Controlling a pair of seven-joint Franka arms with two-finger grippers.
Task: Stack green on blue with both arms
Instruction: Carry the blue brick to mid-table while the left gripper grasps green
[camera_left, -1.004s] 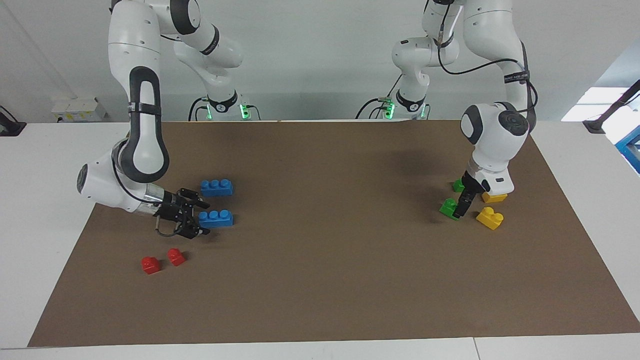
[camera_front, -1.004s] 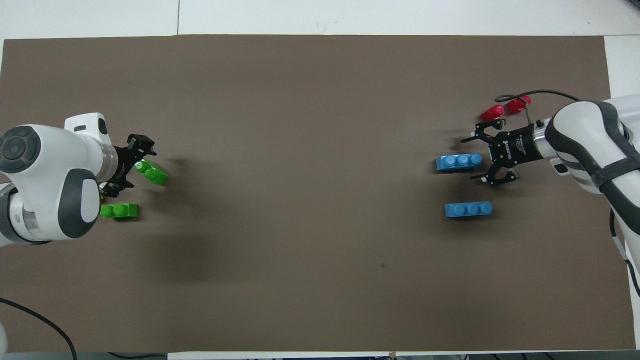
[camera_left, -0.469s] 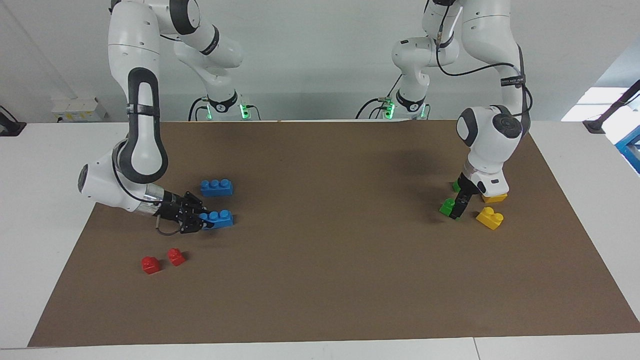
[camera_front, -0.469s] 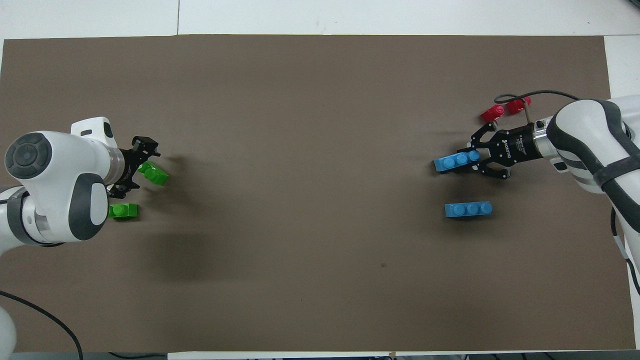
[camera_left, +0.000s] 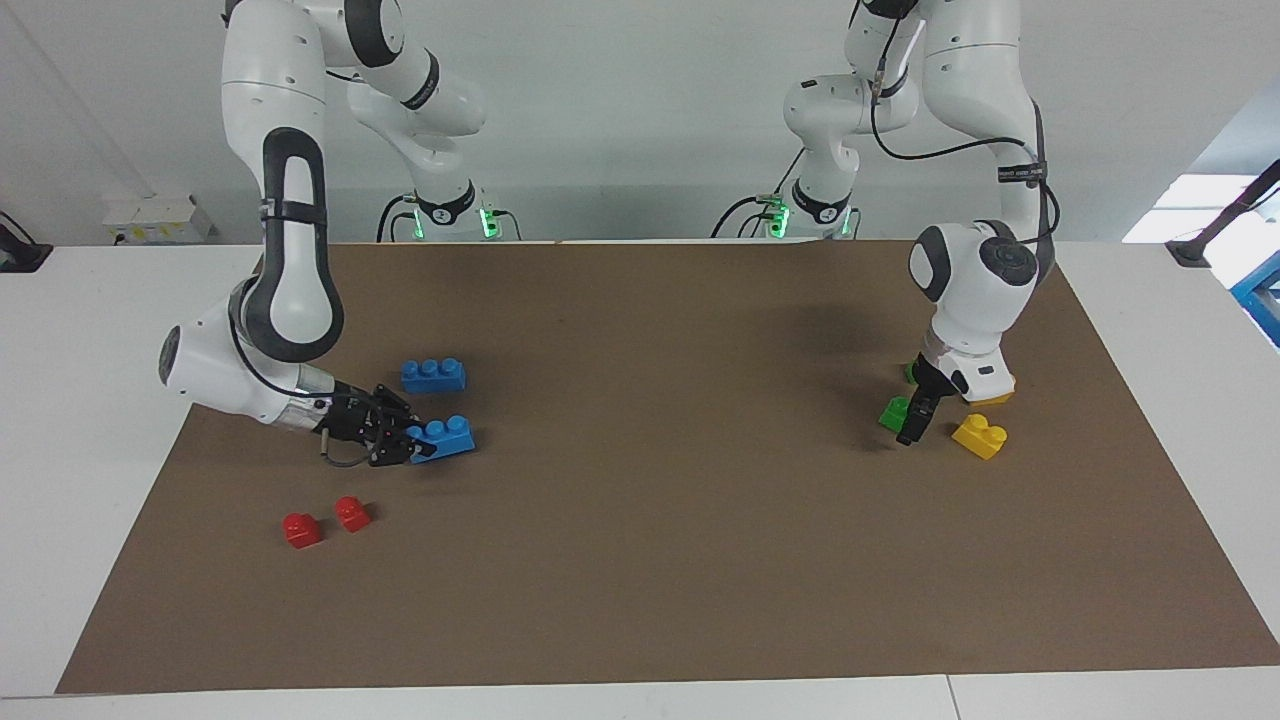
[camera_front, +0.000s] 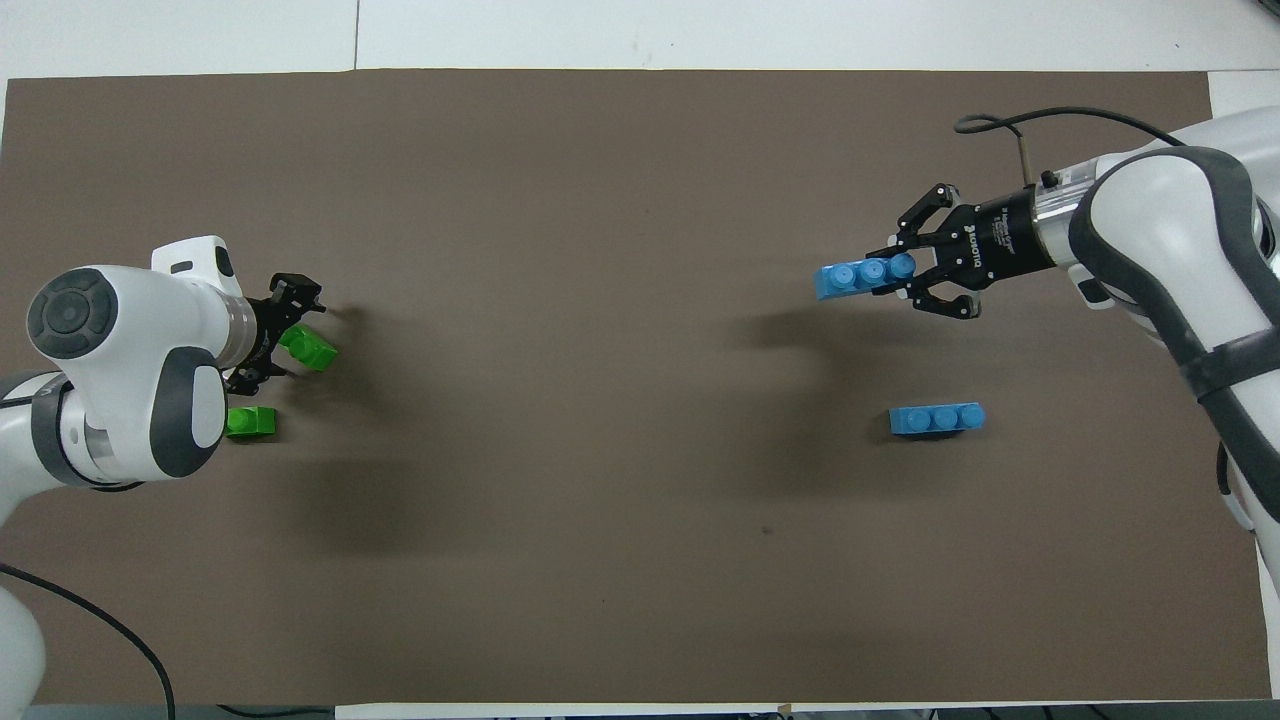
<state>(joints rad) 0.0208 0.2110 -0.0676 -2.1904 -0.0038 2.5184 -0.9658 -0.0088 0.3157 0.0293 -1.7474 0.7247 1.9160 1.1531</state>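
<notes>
Facing view: the right arm comes down at the left of the frame, and its end effector (camera_left: 410, 445) is closed on one end of the blue brick (camera_left: 445, 437); the brick sits tilted in the grip, well above the brown mat (camera_left: 650, 560) that covers the white counter (camera_left: 90, 330). In the overhead view the same end effector (camera_front: 915, 280) shows at the upper right of the frame; the blue brick (camera_front: 865, 275) sticks out from its fingertips toward the frame's middle, studs in view. The second blue brick (camera_left: 433, 374) lies flat on the mat just above the held one in the facing view; from overhead it (camera_front: 937, 418) is below it. Two red bricks (camera_left: 325, 521) lie side by side at the lower left of the facing frame.

At the right of the facing frame the left arm's end effector (camera_left: 915, 420) points down at the green brick (camera_left: 893, 412); from overhead this end effector (camera_front: 283, 335) has its fingers spread with the green brick (camera_front: 308, 348) between them; whether they press on it I cannot tell. The second green brick (camera_front: 250, 421) lies just below, partly under the wrist. One yellow brick (camera_left: 980, 436) lies just right of the end effector in the facing frame; another yellow brick (camera_left: 990, 398) peeks out from under the wrist.
</notes>
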